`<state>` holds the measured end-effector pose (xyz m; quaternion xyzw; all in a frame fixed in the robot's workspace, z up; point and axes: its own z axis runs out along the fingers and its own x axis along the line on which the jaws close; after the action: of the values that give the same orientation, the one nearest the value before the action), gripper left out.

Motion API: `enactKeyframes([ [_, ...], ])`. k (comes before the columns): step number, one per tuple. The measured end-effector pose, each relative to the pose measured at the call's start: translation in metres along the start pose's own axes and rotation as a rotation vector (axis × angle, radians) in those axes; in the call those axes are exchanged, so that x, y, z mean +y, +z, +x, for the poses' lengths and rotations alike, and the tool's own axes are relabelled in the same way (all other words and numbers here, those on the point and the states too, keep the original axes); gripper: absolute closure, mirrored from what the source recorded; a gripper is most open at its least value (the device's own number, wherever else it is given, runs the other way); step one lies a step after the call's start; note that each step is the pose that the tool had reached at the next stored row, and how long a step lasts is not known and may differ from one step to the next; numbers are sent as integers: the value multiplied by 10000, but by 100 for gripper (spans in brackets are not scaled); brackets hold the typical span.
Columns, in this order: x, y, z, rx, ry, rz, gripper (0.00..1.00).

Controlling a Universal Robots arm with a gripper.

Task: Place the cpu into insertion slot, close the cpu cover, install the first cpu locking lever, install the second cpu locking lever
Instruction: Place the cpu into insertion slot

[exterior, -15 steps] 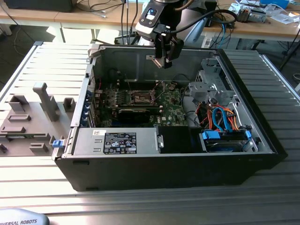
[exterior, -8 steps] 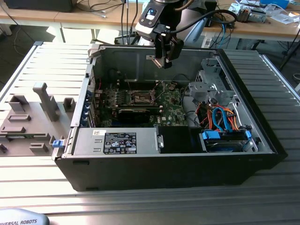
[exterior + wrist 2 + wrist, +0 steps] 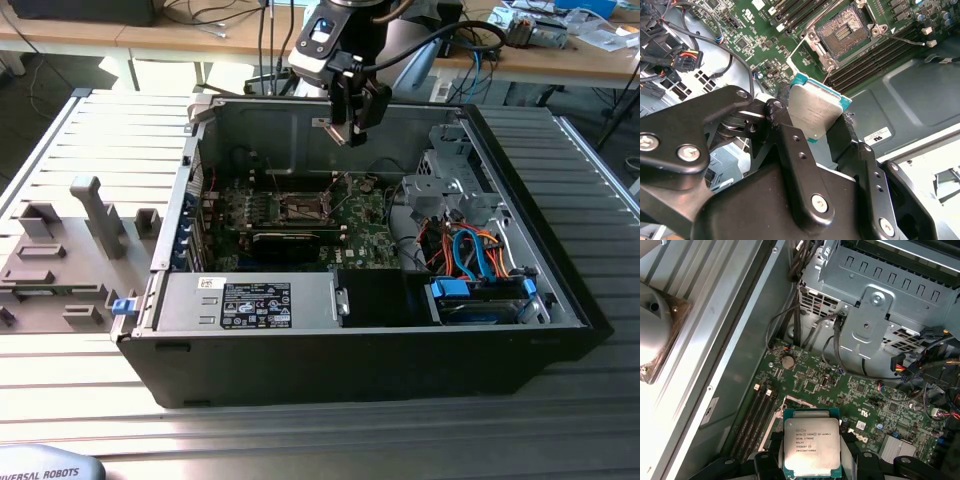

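The gripper (image 3: 812, 121) is closed on the cpu (image 3: 815, 110), one finger on each of two opposite edges; the chip's silver top faces the wrist cameras and it hangs in the air, touching nothing else. Beyond it lies the insertion slot (image 3: 845, 30), uncovered and empty, near the middle of the motherboard (image 3: 755, 25). In the exterior view the slot sits below the held chip and a little toward the exterior view's left, well apart from it. The board lies flat on the floor of the open computer case (image 3: 400, 350).
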<state>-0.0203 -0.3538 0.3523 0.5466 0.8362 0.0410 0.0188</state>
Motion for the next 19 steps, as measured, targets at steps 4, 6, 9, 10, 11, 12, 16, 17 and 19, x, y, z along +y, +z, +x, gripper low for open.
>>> enactKeyframes([
  [4,0,2,0,-3,22,0,46],
  [6,0,3,0,-4,35,0,46],
  [9,0,4,0,-6,47,0,46],
  [10,0,5,0,-7,51,1,46],
  [11,0,5,0,-8,55,0,46],
  [12,-1,6,0,-8,62,0,46],
  [16,-1,7,0,-11,82,1,46],
  [17,-1,8,0,-12,91,1,46],
  [19,-1,9,0,-13,103,1,46],
])
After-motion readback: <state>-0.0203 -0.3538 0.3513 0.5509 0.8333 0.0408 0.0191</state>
